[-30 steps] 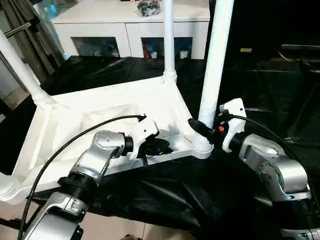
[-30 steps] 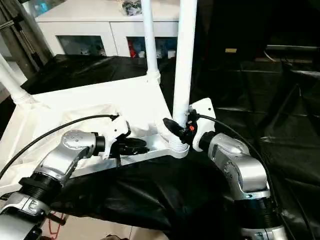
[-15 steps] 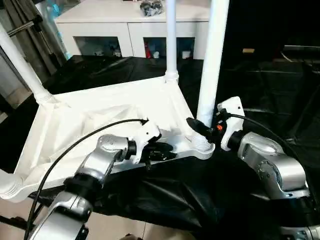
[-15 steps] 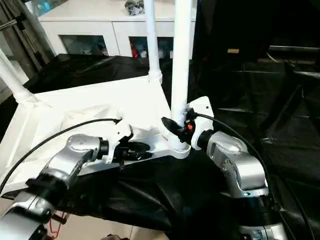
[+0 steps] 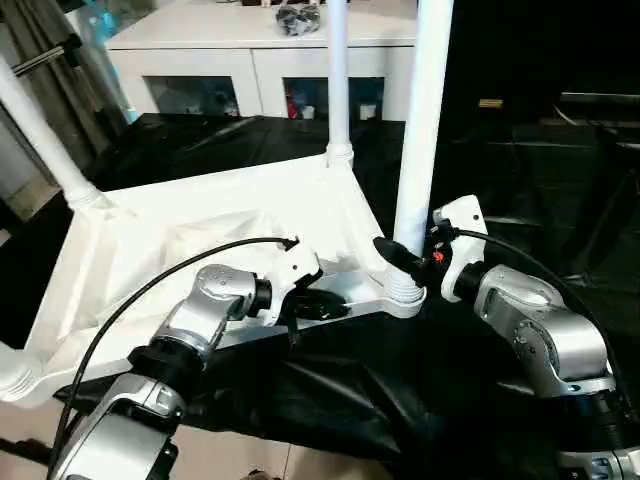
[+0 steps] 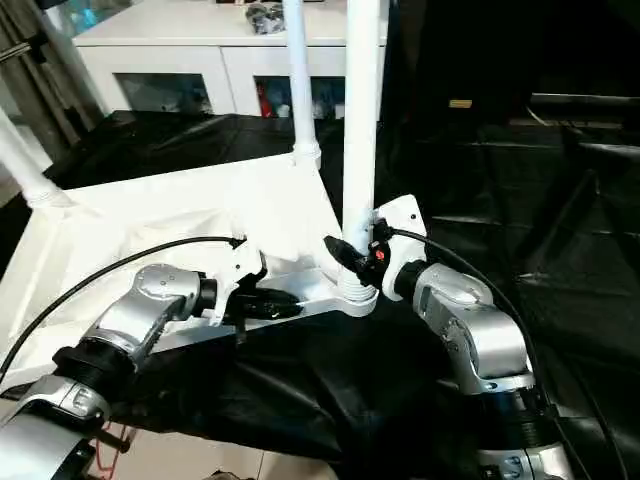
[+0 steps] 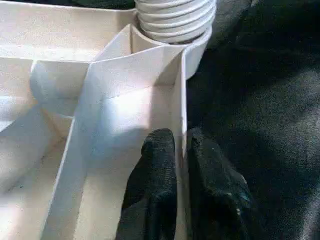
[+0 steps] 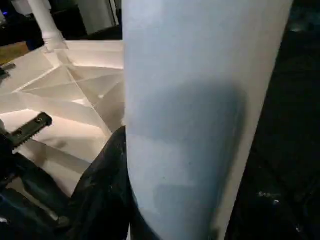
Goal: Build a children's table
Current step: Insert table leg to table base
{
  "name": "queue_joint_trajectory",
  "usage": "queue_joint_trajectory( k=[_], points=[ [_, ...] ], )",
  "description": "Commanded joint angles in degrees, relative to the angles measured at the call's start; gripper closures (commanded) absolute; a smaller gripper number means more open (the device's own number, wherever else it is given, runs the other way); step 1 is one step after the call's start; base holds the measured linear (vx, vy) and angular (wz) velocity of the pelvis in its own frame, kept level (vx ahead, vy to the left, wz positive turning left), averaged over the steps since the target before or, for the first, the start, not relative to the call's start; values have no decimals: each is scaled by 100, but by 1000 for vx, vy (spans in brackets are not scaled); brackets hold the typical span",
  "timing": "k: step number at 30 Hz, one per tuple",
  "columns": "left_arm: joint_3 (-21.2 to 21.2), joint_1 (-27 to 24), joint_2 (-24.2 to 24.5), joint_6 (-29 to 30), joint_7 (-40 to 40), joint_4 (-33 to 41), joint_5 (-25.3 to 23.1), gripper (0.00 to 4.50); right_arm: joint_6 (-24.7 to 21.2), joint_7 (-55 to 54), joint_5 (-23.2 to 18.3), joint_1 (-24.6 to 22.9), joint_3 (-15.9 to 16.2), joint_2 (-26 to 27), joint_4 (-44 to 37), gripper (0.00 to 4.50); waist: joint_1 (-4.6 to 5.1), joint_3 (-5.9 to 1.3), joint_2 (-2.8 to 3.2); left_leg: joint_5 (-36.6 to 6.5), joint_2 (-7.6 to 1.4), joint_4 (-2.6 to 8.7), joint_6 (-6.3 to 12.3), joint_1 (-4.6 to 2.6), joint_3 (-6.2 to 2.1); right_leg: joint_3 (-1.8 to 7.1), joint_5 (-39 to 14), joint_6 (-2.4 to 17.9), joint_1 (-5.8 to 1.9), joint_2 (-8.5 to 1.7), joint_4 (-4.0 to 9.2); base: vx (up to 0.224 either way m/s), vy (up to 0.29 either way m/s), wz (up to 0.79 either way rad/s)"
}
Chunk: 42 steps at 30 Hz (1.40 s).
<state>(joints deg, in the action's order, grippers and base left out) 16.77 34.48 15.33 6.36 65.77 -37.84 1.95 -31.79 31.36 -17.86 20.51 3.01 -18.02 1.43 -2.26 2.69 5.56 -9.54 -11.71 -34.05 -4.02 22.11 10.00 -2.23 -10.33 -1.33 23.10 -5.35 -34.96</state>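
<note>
The left fingers (image 7: 159, 165) pinch the tabletop's (image 5: 200, 230) near rim wall; the right fingers (image 5: 398, 256) grasp the near-right leg (image 5: 420, 130) just above its socket. The tabletop lies upside down on the black-draped bench (image 5: 520, 170); the leg's long axis points straight up. An off-axis push could tilt it and jam it in the socket.

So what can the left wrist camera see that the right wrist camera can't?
Left wrist view alone: the left gripper pinching the tabletop's thin edge wall, and the ribbed socket at the corner. Right wrist view alone: the white leg up close, with a black finger of the right gripper against it. Both: the white tabletop with its ribs, and the black cloth.
</note>
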Motion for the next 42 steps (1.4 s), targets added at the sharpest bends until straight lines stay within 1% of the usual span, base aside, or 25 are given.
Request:
queue_joint_trajectory(
  k=[1,3,4,6,10,11,12,15,19,21,22,23,27,29,30,31,32,33,34,35,36,38,39,40,42],
  points=[
    [131,-87,70,166,24,-109,-90,431,-20,59,4,115,90,-4,5,262,-32,-401,-134,-1217,-19,388,118,-58,5,119,-1281,1202,-272,-175,442,0,0,0],
    [142,-75,76,151,67,-122,-98,448,-4,91,21,121,82,-27,44,262,-32,-404,-137,-1170,-19,382,148,-58,8,118,-1145,1248,-280,-170,429,0,0,0],
    [164,-79,84,152,96,-103,-114,448,-18,113,38,126,85,-51,72,262,-36,-404,-147,-1154,-19,377,171,-59,12,120,-1111,1274,-280,-171,427,0,0,0],
    [187,-83,95,161,84,-76,-156,450,-41,134,56,129,102,-72,93,262,-39,-394,-150,-1209,-21,378,175,-67,20,123,-1220,1276,-274,-173,440,0,0,0],
    [204,-101,90,500,86,113,-154,450,-26,174,102,143,167,-62,181,262,-37,-385,-153,-1309,-23,385,138,-77,19,121,-1453,1246,-266,-179,456,0,0,0],
    [190,-103,83,555,90,141,-134,450,-35,185,111,152,183,-56,200,262,-35,-378,-180,-1307,-23,388,130,-74,22,123,-1489,1226,-263,-173,463,0,0,0],
    [180,-104,78,590,95,158,-120,450,-42,193,116,159,193,-52,212,262,-38,-376,-167,-1326,-24,393,118,-74,17,123,-1550,1200,-264,-178,464,0,0,0],
    [113,-115,38,471,23,157,-80,450,-30,226,148,165,241,-46,270,262,-35,-384,-167,-1325,-24,397,105,-71,10,122,-1512,1177,-264,-174,465,0,0,0],
    [43,-157,14,487,-94,208,-18,450,31,251,160,139,228,-49,326,262,-29,-378,-160,-1394,-26,402,96,-76,13,120,-1493,1199,-256,-172,468,0,0,0],
    [-52,-182,-21,541,-198,248,46,450,107,268,123,80,157,-42,346,262,-22,-375,-163,-1471,-27,408,78,-77,11,119,-1584,1181,-256,-171,474,0,0,0],
    [-91,-198,-31,547,-246,276,67,450,143,275,75,31,91,-28,357,262,-23,-375,-153,-1485,-26,409,76,-80,10,119,-1606,1174,-254,-172,478,0,0,0],
    [-141,-227,-41,600,-286,329,107,450,190,278,-14,-45,-22,12,373,262,-22,-372,-163,-1517,-27,406,82,-80,14,124,-1654,1159,-248,-175,488,0,0,0],
    [-206,-326,-46,635,-375,475,158,450,384,322,-255,-308,-311,116,431,262,-20,-370,-158,-1538,-29,418,112,-67,5,118,-1727,1121,-248,-175,497,0,0,0],
    [-206,-373,-42,664,-382,546,175,450,507,371,-300,-450,-351,144,453,262,-19,-373,-147,-1569,-36,418,119,-73,5,118,-1743,1108,-240,-178,509,0,0,0],
    [-204,-394,-42,678,-388,579,181,450,579,397,-325,-529,-374,167,475,262,-18,-372,-156,-1572,-32,420,126,-68,6,116,-1737,1109,-240,-175,506,0,0,0],
    [-201,-409,-42,689,-397,605,184,450,633,416,-341,-586,-393,187,495,262,-21,-374,-152,-1567,-31,422,127,-69,3,113,-1737,1110,-240,-173,503,0,0,0],
    [-206,-431,-46,704,-441,638,182,450,768,435,-347,-701,-437,233,582,262,-23,-372,-144,-1599,-40,425,132,-69,2,118,-1745,1105,-235,-180,508,0,0,0],
    [-207,-433,-47,705,-445,641,181,450,781,437,-347,-712,-441,237,592,262,-19,-373,-144,-1602,-37,432,135,-66,0,113,-1730,1106,-234,-176,510,0,0,0],
    [-222,-449,-64,716,-509,669,172,450,1003,447,-350,-852,-532,319,732,262,-16,-376,-147,-1609,-38,432,134,-66,-1,111,-1715,1114,-233,-174,506,0,0,0],
    [-224,-450,-65,716,-514,669,172,450,1019,446,-352,-863,-540,327,743,262,-13,-373,-148,-1623,-39,435,135,-63,0,112,-1719,1112,-229,-177,511,0,0,0],
    [-239,-448,-76,702,-559,666,161,450,1162,427,-362,-943,-601,389,821,262,-10,-372,-139,-1675,-37,441,132,-68,-3,109,-1754,1103,-228,-176,518,0,0,0],
    [-253,-441,-88,692,-597,657,151,450,1298,380,-383,-1017,-680,465,892,262,1,-368,-146,-1802,-36,455,118,-76,-4,107,-1877,1067,-217,-172,536,0,0,0],
    [-259,-431,-99,694,-622,657,146,450,1379,335,-413,-1049,-741,509,943,262,6,-370,-138,-1831,-37,455,110,-78,-7,108,-1915,1060,-214,-177,539,0,0,0],
    [-261,-423,-105,692,-636,654,142,450,1415,312,-438,-1061,-779,534,968,262,14,-371,-147,-1882,-35,461,103,-75,-10,107,-1981,1043,-214,-180,546,0,0,0],
    [-260,-400,-123,636,-682,606,119,450,1530,275,-569,-1085,-916,645,1038,262,26,-366,-143,-1975,-37,472,103,-80,-18,104,-2092,1008,-207,-178,559,0,0,0]
  ],
)
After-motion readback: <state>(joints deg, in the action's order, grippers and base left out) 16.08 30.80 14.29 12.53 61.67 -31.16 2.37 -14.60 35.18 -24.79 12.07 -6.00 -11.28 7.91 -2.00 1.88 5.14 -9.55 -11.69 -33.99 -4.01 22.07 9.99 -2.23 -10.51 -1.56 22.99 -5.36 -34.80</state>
